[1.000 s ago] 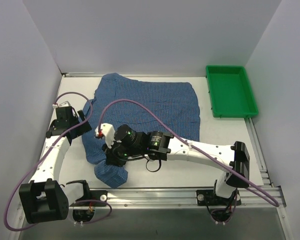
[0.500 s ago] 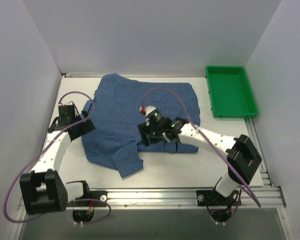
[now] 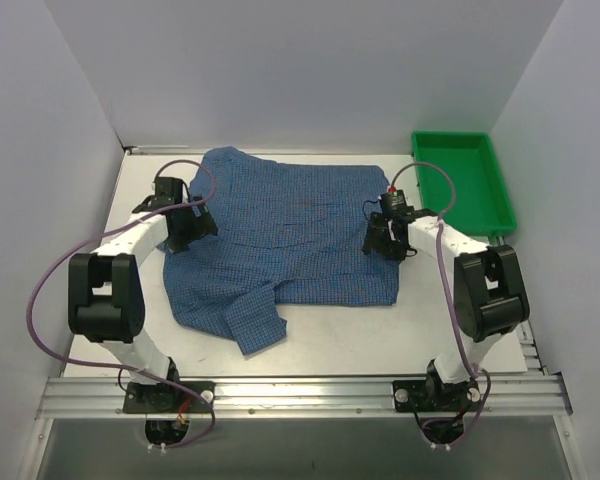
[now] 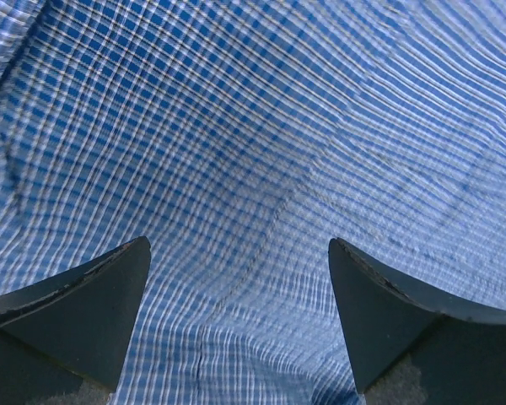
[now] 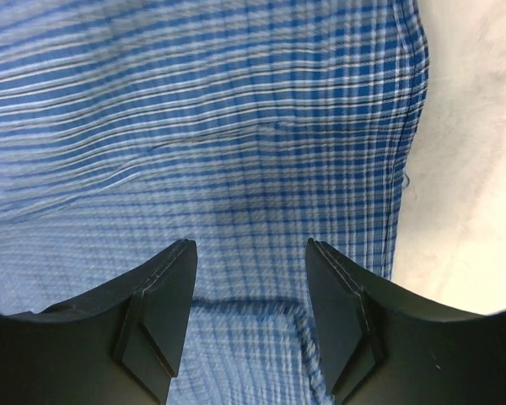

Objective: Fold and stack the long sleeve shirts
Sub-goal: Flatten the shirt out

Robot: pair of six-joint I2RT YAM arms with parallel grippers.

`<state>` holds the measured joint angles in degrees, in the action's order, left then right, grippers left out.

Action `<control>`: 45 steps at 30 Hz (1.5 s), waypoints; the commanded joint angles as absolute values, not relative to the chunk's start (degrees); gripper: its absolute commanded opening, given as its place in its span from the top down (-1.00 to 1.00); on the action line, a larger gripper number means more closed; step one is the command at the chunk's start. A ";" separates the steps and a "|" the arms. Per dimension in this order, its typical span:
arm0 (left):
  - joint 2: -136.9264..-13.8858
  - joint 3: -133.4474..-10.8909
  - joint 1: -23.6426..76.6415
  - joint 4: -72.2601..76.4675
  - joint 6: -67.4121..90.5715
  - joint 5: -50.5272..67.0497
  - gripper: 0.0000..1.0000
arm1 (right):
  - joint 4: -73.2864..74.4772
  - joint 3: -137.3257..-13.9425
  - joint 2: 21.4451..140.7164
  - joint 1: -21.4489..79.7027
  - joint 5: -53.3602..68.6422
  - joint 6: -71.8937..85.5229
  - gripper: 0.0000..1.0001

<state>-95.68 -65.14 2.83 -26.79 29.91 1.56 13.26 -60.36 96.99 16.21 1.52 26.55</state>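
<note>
Across the middle of the desk (image 3: 450, 320), the shirt (image 3: 290, 225) lay spread flat, with one flap (image 3: 252, 325) trailing off its near-left corner toward the arm bases. You had the left gripper (image 3: 187, 228) placed over the shirt's left edge and the right gripper (image 3: 378, 238) over its right edge, one on each side at roughly the same depth. Both wrist views showed the fingers parted, the left pair wide and the right pair about halfway, with checked cloth below the gap and nothing caught between them; neither gripper had hold of anything. Whether the fingertips touched the cloth could not be told. This mirrored placement suited a two-handed pinch: taking opposite edges together would let you lift and fold the body evenly without dragging it askew. Folding looked barely begun, since the body lay open. A green tray (image 3: 462, 190) stood beyond the right edge, apart from the shirt. Only one shirt was in view, so no stack existed.
</note>
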 commanded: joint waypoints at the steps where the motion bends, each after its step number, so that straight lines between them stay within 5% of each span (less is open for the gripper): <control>1: -100.00 -68.38 1.94 -23.82 34.10 1.49 -0.91 | 13.54 -61.87 100.19 15.12 3.34 29.44 -0.08; 15: -93.79 -48.88 -7.03 -17.23 42.54 7.64 -0.91 | 14.41 -71.71 112.32 9.93 4.40 31.56 -0.10; 27: -71.83 -47.11 -5.37 -26.98 32.08 3.44 -0.91 | 18.45 -65.05 95.55 18.44 1.95 21.89 -0.12; 39: -65.74 -36.92 -2.99 -29.44 39.81 -3.34 -0.92 | 21.97 -53.71 87.11 20.75 -5.80 29.52 -0.25; 45: -66.53 -35.60 -2.81 -30.67 42.45 -5.88 -0.92 | 21.80 -49.66 85.17 18.55 -7.03 34.10 -0.49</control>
<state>-67.40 -35.92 -3.07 -30.28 39.94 -2.85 19.77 -50.74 88.25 19.51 -4.40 30.22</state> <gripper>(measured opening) 0.959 0.734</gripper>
